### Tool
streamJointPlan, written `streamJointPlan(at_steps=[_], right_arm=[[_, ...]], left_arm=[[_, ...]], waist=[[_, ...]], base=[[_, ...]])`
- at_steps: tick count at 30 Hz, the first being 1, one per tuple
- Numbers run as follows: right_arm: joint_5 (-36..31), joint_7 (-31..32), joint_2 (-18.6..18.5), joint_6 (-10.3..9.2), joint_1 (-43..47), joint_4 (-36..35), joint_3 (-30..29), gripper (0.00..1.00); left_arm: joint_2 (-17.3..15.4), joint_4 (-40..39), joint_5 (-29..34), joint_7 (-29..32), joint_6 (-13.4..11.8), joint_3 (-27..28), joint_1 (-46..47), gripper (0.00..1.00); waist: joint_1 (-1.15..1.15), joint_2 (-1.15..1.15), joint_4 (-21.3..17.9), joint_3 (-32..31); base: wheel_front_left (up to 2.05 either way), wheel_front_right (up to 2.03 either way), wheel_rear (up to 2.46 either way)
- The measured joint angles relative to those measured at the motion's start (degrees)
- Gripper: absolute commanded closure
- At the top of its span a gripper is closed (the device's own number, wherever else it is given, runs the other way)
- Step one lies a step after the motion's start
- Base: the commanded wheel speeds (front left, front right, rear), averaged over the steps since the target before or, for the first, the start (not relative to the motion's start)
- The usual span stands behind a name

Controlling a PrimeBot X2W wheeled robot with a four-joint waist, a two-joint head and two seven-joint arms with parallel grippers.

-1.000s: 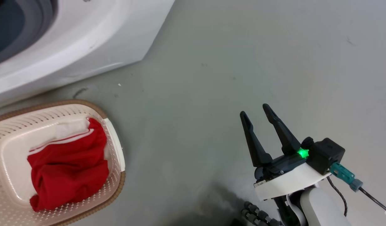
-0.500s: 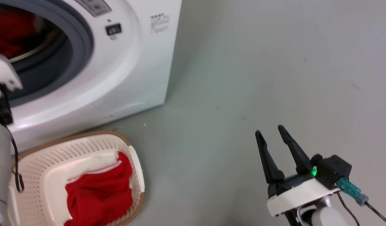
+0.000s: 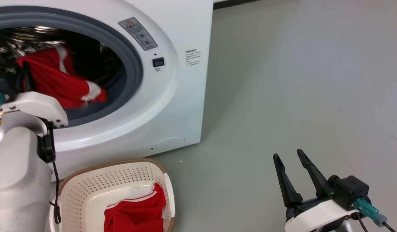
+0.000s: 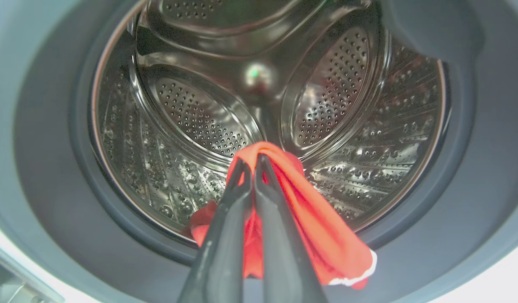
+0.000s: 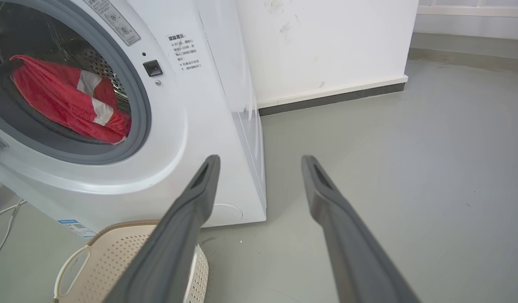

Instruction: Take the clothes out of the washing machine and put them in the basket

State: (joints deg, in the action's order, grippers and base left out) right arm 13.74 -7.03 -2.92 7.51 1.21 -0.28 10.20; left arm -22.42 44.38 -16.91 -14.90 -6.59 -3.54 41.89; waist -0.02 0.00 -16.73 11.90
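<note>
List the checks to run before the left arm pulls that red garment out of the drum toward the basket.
1. Grip: left gripper shut on the red garment: ok.
2. Garment free to slide out: cannot tell; its hem drapes over the grey gasket.
3. Opening of the washing machine unobstructed: ok.
4. Drop spot: basket sits below the opening, with room beside the red piece inside: ok.
5. Other arm: right gripper open, off to the side: ok.
</note>
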Motion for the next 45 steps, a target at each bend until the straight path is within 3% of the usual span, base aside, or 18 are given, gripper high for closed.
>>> streamJointPlan(at_steps=[17, 29, 35, 45], right_arm=[[-1.24, 3.10, -0.01, 0.00, 5.07, -4.35, -2.07, 0.00], [-2.22, 5.02, -0.01, 0.00, 6.37, -7.11, -2.26, 0.00], [-2.38, 5.13, -0.01, 0.00, 6.23, -7.91, -2.04, 0.00], [-2.65, 4.95, -0.01, 0.00, 2.58, -8.51, -2.08, 0.00]], left_arm=[[6.95, -25.94, 1.23, -0.15, -0.24, 0.40, -17.02, 1.00], [9.99, -46.20, 2.04, 5.24, -3.60, -3.44, -31.99, 1.00], [12.30, -45.20, 0.52, 5.98, -4.35, -5.11, -38.59, 1.00], [15.69, -32.11, -1.53, 0.53, -3.23, -4.53, -37.64, 1.00]], waist=[[0.01, 0.00, 6.89, -7.16], [0.02, 0.00, 12.40, -8.10], [0.02, 0.00, 13.39, -6.16], [0.03, 0.00, 12.96, 0.91]], base=[[0.00, 0.00, 0.00], [0.00, 0.00, 0.00], [0.00, 0.00, 0.00], [0.00, 0.00, 0.00]])
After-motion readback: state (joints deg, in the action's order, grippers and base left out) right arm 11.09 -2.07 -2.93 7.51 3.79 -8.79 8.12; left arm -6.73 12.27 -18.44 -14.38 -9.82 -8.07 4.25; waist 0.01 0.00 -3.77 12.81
